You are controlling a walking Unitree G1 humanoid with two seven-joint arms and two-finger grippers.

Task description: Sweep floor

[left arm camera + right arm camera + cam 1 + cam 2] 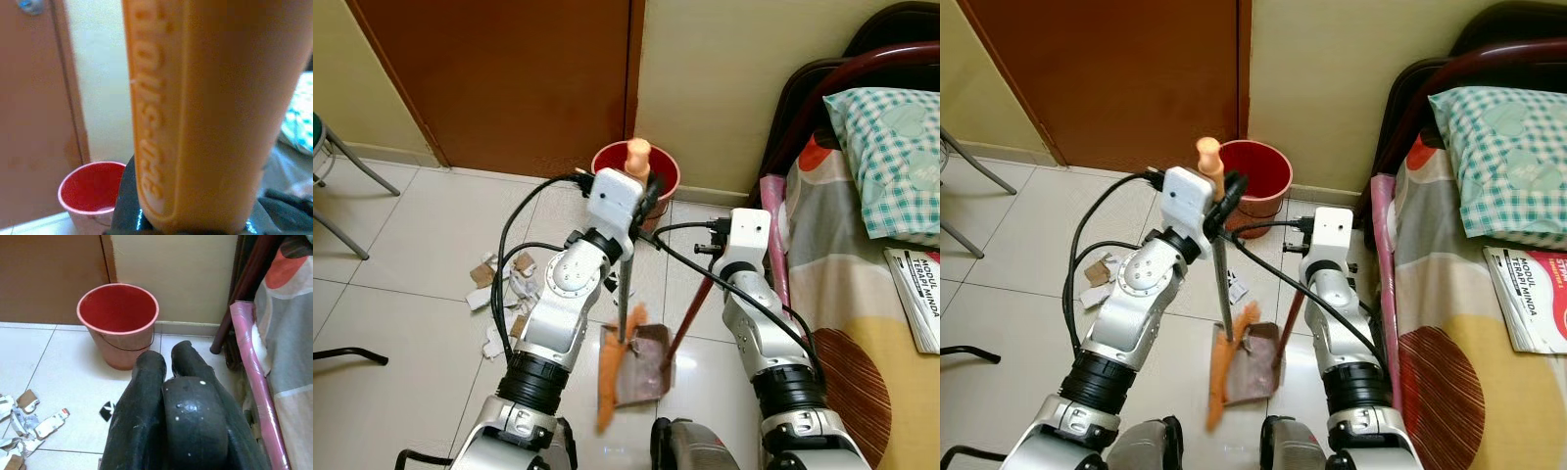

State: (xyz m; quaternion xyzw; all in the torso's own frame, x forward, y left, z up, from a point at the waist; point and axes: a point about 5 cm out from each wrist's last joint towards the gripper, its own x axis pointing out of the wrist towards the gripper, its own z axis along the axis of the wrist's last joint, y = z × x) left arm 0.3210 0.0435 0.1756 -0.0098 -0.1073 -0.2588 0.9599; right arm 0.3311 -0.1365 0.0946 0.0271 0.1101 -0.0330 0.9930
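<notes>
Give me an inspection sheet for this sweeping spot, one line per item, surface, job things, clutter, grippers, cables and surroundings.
Surface: white tiled floor, glossy.
Job's things: dustpan on the tiles between the arms; orange broom at its left edge; red bucket by the wall.
Clutter: torn paper and cardboard scraps left of the left arm.
Grippers: left gripper shut on the broom's orange handle; right gripper shut on the dustpan's red handle.
Cables: black cables looping off both wrists.
Surroundings: brown door; bed with checked pillow at right.
</notes>
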